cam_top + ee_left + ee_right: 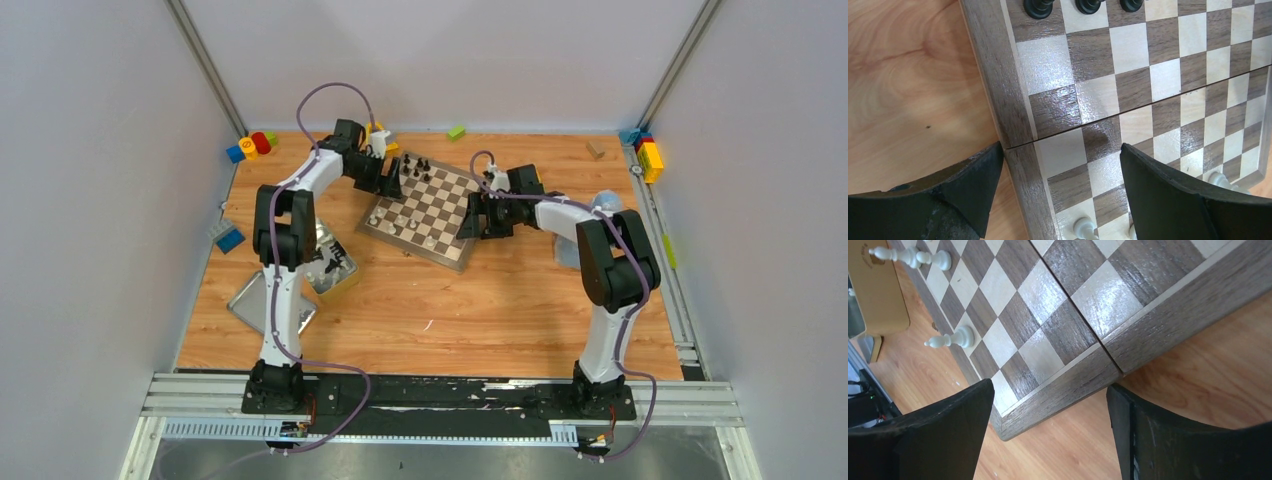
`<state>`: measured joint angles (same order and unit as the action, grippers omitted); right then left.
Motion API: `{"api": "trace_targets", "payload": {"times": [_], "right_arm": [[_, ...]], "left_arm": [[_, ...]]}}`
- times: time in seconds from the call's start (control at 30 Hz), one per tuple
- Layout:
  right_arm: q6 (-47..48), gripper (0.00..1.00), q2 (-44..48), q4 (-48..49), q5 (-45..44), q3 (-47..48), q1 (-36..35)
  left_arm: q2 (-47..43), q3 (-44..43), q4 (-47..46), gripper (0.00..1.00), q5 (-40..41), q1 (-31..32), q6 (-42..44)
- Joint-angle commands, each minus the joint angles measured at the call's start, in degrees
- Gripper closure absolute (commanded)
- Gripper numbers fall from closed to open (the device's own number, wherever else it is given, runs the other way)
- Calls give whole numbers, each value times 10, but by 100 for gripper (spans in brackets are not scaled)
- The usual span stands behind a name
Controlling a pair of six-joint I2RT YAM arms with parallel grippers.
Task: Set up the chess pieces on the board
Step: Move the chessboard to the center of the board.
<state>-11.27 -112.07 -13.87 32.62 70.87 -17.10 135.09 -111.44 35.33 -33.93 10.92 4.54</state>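
I hold left hand (1060,147) and right hand (1050,386) wide, empty, at nine and three o'clock of the brown-and-cream checked wooden chessboard (432,205); few black and white chess pieces (416,166) placed.

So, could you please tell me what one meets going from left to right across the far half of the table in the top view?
toy blocks in the far-left corner → left gripper → board → right gripper → yellow and red blocks by the right wall.
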Motion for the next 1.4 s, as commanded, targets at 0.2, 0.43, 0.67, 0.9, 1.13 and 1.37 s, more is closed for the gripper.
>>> {"api": "trace_targets", "payload": {"times": [0.2, 0.43, 0.67, 0.9, 1.13, 1.37], "right_arm": [[26, 15, 108, 0, 73, -94, -6], [70, 15, 175, -39, 50, -145, -6], [125, 14, 233, -77, 28, -180, -6], [173, 14, 269, -98, -10, -206, -2], [193, 14, 260, -129, -20, -211, 7], [212, 14, 253, -145, -26, -216, 16]], "left_arm": [[-14, 20, 78, 7, -36, 84, 48], [-53, 88, 84, 8, -32, 108, 69], [-103, 168, 83, 9, -33, 130, 77], [-161, 259, 83, 9, -30, 149, 93], [-204, 332, 83, 9, -12, 163, 107], [-244, 383, 94, 9, -10, 171, 118]]}}
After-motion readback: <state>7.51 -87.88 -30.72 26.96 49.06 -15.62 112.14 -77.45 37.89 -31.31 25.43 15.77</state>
